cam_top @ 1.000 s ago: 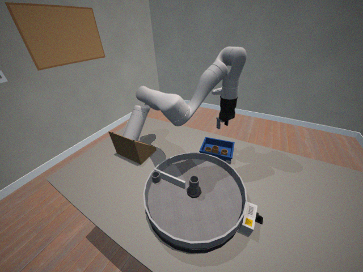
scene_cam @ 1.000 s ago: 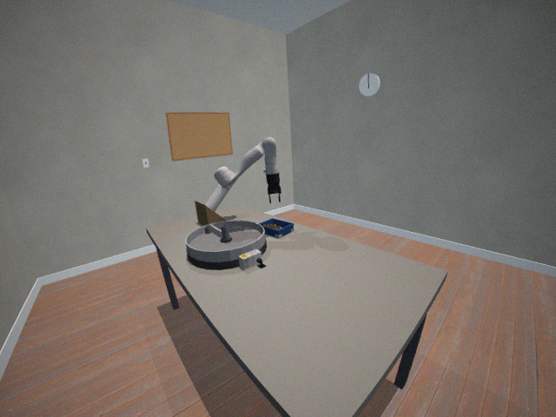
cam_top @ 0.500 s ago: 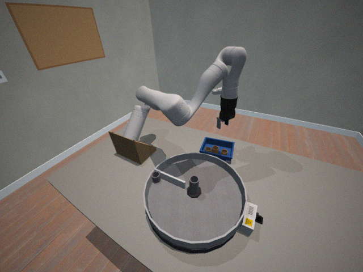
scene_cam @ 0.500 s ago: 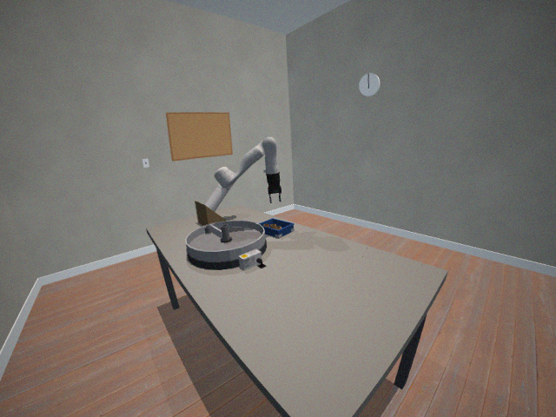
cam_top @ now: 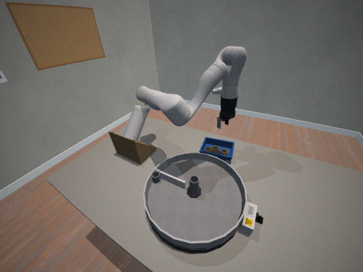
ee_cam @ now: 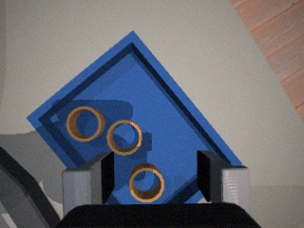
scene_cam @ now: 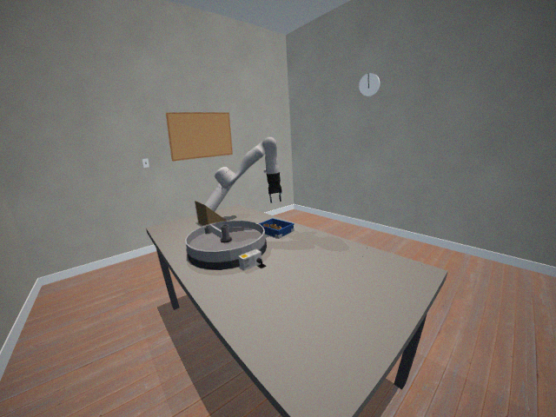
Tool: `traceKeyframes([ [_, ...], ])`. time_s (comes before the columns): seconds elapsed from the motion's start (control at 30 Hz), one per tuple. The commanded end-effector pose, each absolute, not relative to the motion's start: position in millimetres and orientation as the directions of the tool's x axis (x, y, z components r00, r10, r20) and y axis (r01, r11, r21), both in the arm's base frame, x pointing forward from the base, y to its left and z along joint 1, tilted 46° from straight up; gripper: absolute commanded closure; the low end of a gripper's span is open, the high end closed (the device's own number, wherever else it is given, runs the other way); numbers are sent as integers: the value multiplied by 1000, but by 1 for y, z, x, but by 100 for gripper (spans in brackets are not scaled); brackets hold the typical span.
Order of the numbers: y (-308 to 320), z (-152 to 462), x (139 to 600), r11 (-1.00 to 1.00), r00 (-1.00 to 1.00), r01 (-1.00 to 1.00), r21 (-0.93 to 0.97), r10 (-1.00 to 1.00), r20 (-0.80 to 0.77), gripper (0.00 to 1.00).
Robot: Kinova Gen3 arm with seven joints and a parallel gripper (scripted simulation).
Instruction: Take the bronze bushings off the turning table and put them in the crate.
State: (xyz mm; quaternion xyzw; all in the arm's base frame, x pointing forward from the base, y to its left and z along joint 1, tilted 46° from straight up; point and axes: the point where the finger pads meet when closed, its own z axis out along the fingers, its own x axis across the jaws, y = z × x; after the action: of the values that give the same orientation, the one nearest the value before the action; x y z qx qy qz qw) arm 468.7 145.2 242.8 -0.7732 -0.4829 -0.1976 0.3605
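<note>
Open claw hovers above ring-shaped bronze bushings.

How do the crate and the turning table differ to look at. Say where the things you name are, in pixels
The crate [cam_top: 233, 148] [scene_cam: 287, 225] [ee_cam: 173, 97] is blue, while the turning table [cam_top: 194, 217] [scene_cam: 227, 254] is grey with a dark base. The crate is rectangular and the smaller of the two; the turning table is round and much wider. The crate holds three bronze rings, whereas the turning table has a dark post beside its straight bar. Both are open-topped with raised walls.
</note>
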Motion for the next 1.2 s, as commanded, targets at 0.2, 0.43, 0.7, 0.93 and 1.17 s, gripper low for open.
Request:
traceKeyframes([
  [0.2,139,238,464,-159,288,956,-246,656,697,0],
  [0.43,144,243,468,-250,421,906,-341,616,666,0],
  [0.7,139,237,466,-156,286,957,-245,657,698,0],
  [0.93,139,237,466,-156,286,957,-245,657,698,0],
  [1.17,140,239,465,-156,288,956,-247,655,699,0],
])
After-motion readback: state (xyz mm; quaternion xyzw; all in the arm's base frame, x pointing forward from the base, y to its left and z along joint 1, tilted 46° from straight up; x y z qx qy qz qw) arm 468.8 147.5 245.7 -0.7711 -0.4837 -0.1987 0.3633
